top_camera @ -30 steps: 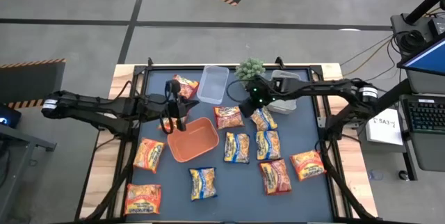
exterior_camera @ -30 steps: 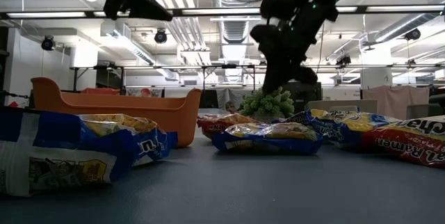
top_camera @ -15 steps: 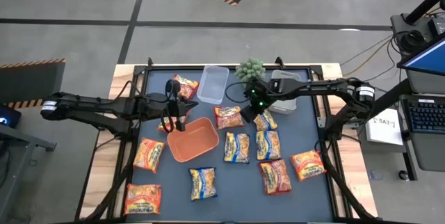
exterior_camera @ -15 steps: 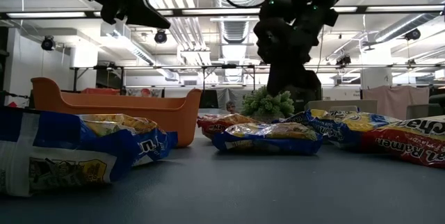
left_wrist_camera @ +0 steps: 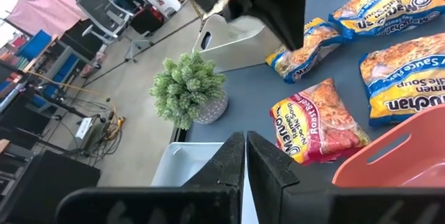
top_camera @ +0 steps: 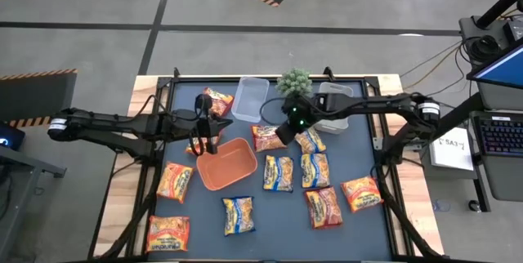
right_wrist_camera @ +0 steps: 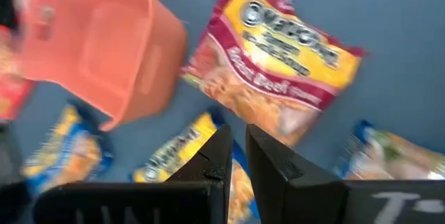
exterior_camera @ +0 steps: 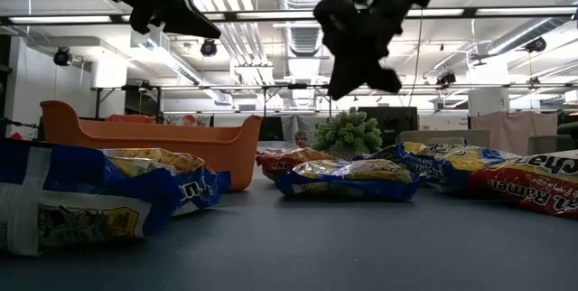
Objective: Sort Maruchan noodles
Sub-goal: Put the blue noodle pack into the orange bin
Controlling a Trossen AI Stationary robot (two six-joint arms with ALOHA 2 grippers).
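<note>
- The right gripper (top_camera: 284, 131) is held above the red Maruchan packet (top_camera: 268, 137) beside the orange tray (top_camera: 226, 164); its fingers are nearly closed on nothing.
- The left gripper (top_camera: 198, 139) is poised over the tray's far corner, jaws shut and empty.
- Further ramen packets (top_camera: 279, 173) are spread flat across the dark table (top_camera: 359, 222).

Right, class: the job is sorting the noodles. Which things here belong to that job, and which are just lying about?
Job:
- noodle packets, scattered across the table
- orange tub, likely a sorting bin
- clear tub, possibly another bin
- left gripper, right gripper

Lying about:
- small potted plant
- grey container, beside the plant
</note>
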